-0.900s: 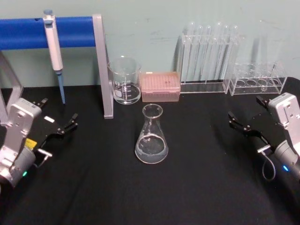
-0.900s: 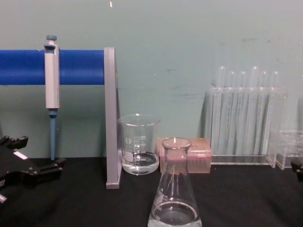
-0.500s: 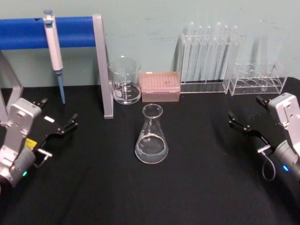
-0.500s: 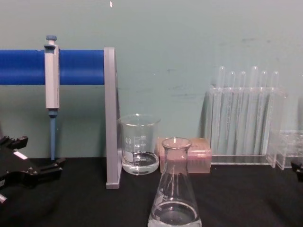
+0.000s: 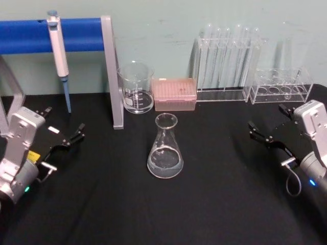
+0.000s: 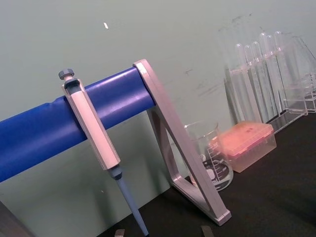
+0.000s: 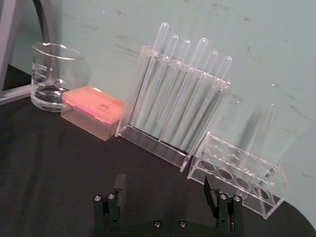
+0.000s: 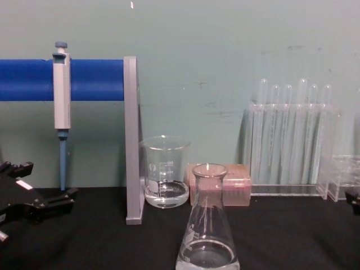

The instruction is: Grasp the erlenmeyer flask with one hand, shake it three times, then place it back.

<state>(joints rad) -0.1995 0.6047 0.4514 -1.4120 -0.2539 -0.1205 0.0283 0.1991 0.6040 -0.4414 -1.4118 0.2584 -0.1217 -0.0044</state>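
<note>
A beaker point(image 5: 136, 88) (some clear liquid inside) stood just beside a pink box point(image 5: 175, 94) on the black surface point(image 5: 204, 204); a pipette point(image 5: 59, 51) hung on the blue bar point(image 5: 25, 34).

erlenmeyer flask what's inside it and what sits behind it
Shallow clear liquid sits in the erlenmeyer flask. Behind it stands a pink box, partly covered by the neck in the chest view.

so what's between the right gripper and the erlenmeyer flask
Nothing stands there: the head view shows a bare stretch of black table from the open right gripper to the erlenmeyer flask.
</note>
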